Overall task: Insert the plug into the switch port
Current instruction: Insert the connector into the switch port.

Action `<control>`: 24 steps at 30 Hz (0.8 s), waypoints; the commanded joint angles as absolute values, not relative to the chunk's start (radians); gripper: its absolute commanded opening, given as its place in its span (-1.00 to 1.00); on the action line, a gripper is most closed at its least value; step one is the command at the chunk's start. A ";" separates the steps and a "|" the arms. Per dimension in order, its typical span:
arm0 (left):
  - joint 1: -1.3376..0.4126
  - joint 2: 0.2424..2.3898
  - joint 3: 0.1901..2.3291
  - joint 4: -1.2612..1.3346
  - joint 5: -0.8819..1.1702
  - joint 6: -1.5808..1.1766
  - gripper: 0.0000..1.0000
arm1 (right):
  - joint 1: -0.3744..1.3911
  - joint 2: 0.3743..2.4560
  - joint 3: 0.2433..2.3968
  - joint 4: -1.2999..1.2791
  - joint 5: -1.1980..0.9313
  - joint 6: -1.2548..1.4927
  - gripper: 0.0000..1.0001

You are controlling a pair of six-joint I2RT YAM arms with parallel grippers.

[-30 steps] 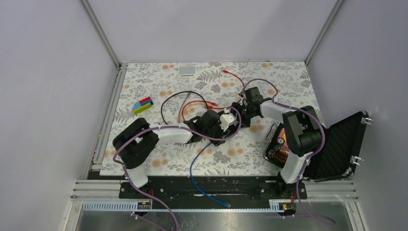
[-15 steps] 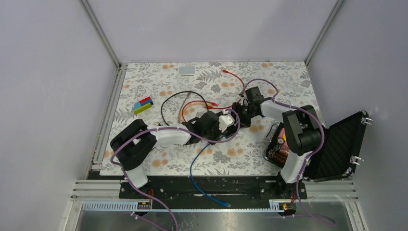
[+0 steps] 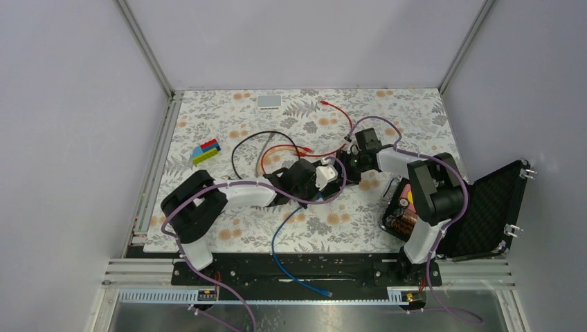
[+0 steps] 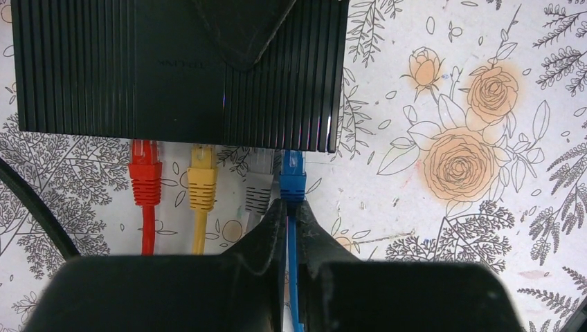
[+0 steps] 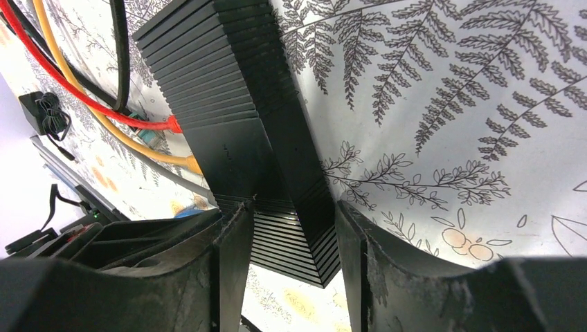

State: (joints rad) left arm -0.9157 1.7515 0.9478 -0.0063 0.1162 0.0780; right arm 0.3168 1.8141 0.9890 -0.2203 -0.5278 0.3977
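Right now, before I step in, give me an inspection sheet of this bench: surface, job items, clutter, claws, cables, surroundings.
Surface: floral mat, lying flat.
Job's things: switch; blue plug at its fourth port, seating unclear.
Clutter: coloured blocks, white box, open case at the right edge.
Grippers: left claw shut on the blue cable just behind the plug; right claw straddles the switch, grip unclear.
Cables: red plug, yellow plug and grey plug at the switch; black cable looped loose on the mat.
Surroundings: grey walls, metal frame.
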 commanded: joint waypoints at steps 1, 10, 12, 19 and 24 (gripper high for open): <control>-0.922 1.787 1.003 0.106 0.163 0.078 -1.00 | 0.366 1.875 0.891 -0.299 -0.510 0.383 0.09; -0.918 1.772 1.060 0.098 0.124 0.037 -1.00 | 0.393 1.832 0.876 -0.304 -0.412 0.424 0.25; -0.915 1.750 1.047 0.086 0.088 0.029 -0.88 | 0.384 1.805 0.894 -0.320 -0.382 0.431 0.33; -0.899 1.620 0.978 0.062 0.005 -0.023 -0.31 | 0.328 1.724 1.017 -0.420 -0.280 0.380 0.52; -0.894 1.465 0.892 0.084 -0.141 -0.078 0.26 | 0.326 1.726 1.111 -0.469 -0.283 0.304 0.69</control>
